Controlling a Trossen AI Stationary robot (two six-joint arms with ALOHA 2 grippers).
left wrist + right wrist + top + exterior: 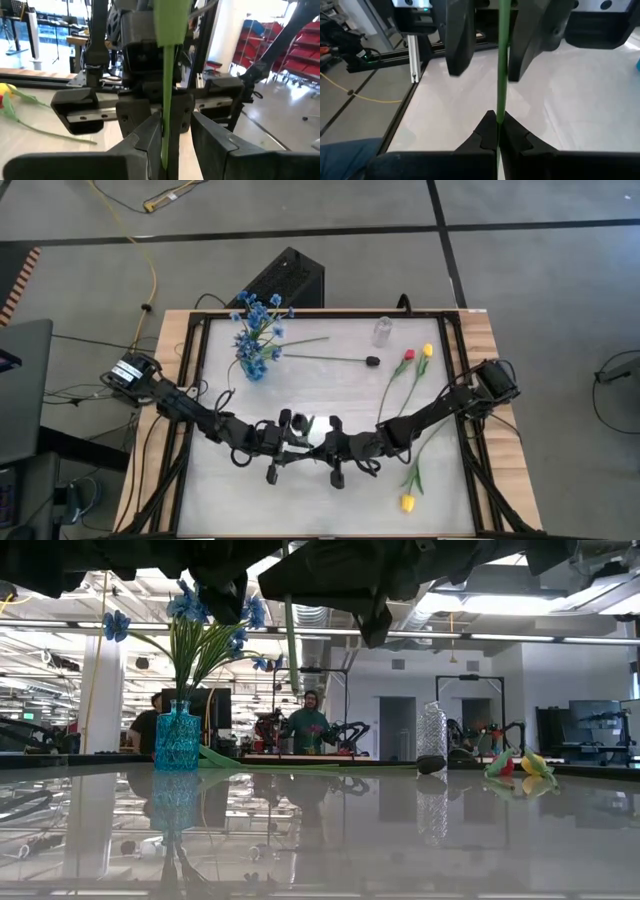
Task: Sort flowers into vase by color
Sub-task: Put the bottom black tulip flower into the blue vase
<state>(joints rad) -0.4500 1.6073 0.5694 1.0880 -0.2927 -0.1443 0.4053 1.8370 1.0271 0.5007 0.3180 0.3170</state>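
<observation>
Right gripper (pixel 497 131) clamped on thin green artificial flower stem (pixel 503 60); left gripper (pixel 172 131) parted, about to close around same stem, above tabletop's (pixel 330 395) near-middle. Mid-handover. Next, probably: carrying to blue glass vase (pixel 253 367) or clear vase (pixel 382 332), far edge.

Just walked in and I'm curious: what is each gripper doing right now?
Left gripper: open around a green stem, not clamping it.
Right gripper: shut on the green stem.

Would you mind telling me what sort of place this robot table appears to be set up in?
Probably a robotics lab or workshop: other robot arms on benches behind, red shelving racks, and cables trailing over the grey floor.
</observation>
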